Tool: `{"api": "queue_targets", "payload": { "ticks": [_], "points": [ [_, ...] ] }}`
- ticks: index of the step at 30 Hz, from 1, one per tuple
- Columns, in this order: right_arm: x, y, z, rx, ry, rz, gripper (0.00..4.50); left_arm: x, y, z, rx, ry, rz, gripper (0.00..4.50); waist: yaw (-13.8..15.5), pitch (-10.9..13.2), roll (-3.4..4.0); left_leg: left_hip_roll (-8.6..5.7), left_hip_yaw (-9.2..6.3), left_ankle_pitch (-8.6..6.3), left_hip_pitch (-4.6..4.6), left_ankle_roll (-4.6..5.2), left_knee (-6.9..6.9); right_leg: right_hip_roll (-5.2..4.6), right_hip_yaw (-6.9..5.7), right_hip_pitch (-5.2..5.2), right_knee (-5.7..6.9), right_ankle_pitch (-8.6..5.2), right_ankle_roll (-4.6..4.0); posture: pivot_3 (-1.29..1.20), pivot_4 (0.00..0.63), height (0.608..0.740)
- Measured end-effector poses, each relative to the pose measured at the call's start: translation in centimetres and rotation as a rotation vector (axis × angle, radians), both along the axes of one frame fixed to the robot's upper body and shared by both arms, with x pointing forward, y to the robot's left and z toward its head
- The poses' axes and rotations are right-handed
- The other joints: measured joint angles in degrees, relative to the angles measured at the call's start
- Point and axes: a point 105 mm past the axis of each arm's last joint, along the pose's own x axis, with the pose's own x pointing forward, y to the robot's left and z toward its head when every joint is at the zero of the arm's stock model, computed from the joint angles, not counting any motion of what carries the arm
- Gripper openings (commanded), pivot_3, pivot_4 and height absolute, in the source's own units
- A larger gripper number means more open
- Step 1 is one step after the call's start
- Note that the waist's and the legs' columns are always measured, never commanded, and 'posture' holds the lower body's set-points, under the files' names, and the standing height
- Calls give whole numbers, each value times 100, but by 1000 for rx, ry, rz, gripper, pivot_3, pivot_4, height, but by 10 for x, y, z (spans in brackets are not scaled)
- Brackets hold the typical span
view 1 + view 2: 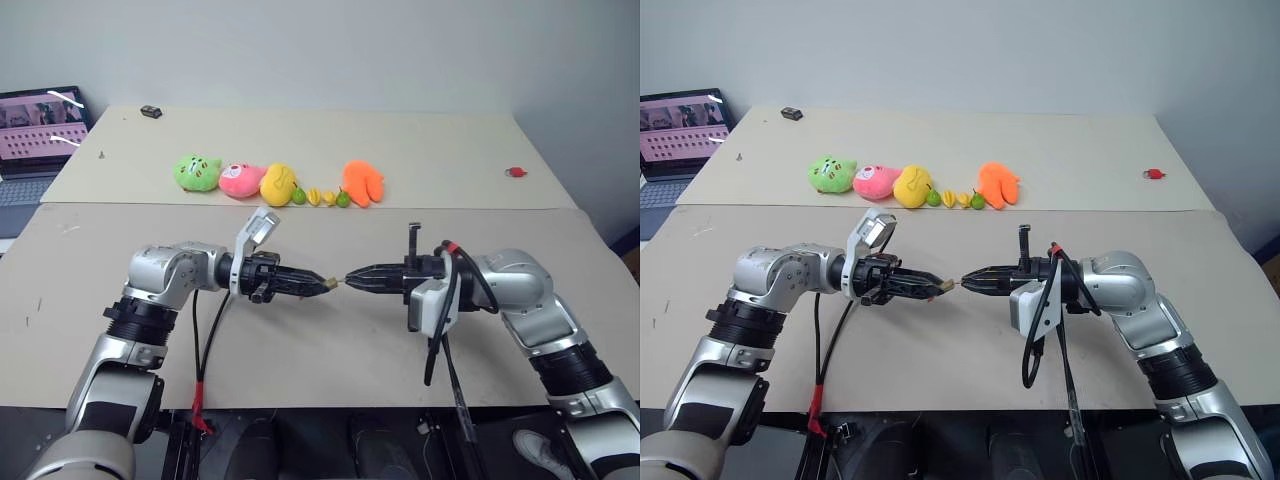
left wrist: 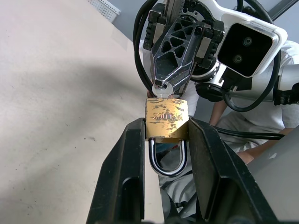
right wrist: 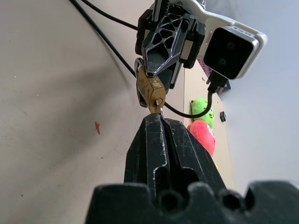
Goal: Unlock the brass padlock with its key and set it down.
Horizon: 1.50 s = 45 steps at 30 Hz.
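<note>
Presently, item one: a small scuffed brass padlock (image 2: 167,119) with a silvery U-shaped shackle, held above the beige cardboard-covered table (image 1: 330,350), clamped by its body between the two black fingers of the left gripper (image 2: 166,154), shackle pointing back toward that wrist. Item two: a slim silvery metal key (image 2: 161,91), seated in the padlock's keyhole, its head pinched by the clenched right gripper (image 3: 161,116). Beyond the padlock: a row of green, pink, yellow and orange plush toys (image 1: 275,182).
</note>
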Motion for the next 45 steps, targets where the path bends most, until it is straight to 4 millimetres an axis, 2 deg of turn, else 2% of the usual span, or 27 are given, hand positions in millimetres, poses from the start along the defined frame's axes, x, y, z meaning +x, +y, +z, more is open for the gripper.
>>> {"api": "queue_targets", "payload": {
  "ticks": [6,9,14,22,24,28,31,33,42,45],
  "points": [
    [1,0,-1,0,9,-2,80,0,0,-1,5,8,5,850,0,0,0,0,0,0,0,0,0,0,0,0,0,0,0,0,150,717],
    [3,2,-3,17,99,-17,80,1,1,-2,13,9,14,850,-5,0,0,0,0,0,0,0,0,0,0,0,1,2,-4,0,150,717],
    [11,3,-16,34,500,-86,80,1,1,-12,52,23,34,850,5,0,0,0,-1,0,0,0,2,0,0,1,1,15,-24,0,150,717],
    [15,2,-22,65,921,-175,80,2,2,-19,67,37,55,850,11,0,0,1,-2,0,-3,0,2,0,-2,-2,1,9,-15,0,150,717],
    [16,3,-22,69,948,-185,80,2,2,-20,69,40,61,850,12,0,0,1,-2,0,-3,0,2,1,-2,-3,1,9,-15,0,150,717],
    [24,14,-19,128,813,-178,80,7,11,-15,61,21,111,850,-10,0,0,1,-1,0,-4,0,1,1,-2,-6,1,-2,4,0,150,717],
    [28,14,-14,120,614,-172,978,6,11,-10,33,16,102,850,31,0,0,-1,-1,-1,-11,0,4,-2,-4,-5,-3,-2,5,0,150,717],
    [35,10,-17,110,520,-206,1623,-1,0,-6,-3,10,42,850,87,1,-1,-3,0,-1,-13,0,7,-5,-3,-5,-5,0,5,0,150,717],
    [34,8,-16,92,248,-121,1623,-3,-2,-5,-13,15,29,850,93,1,-1,0,0,-1,-9,0,7,-1,-2,-5,-1,3,0,0,150,717],
    [30,0,-15,46,181,-83,1623,-3,-1,-5,-11,15,31,850,98,1,-1,-1,0,-1,-9,0,7,-2,-2,-3,-2,5,-3,0,150,717]
  ]
}}
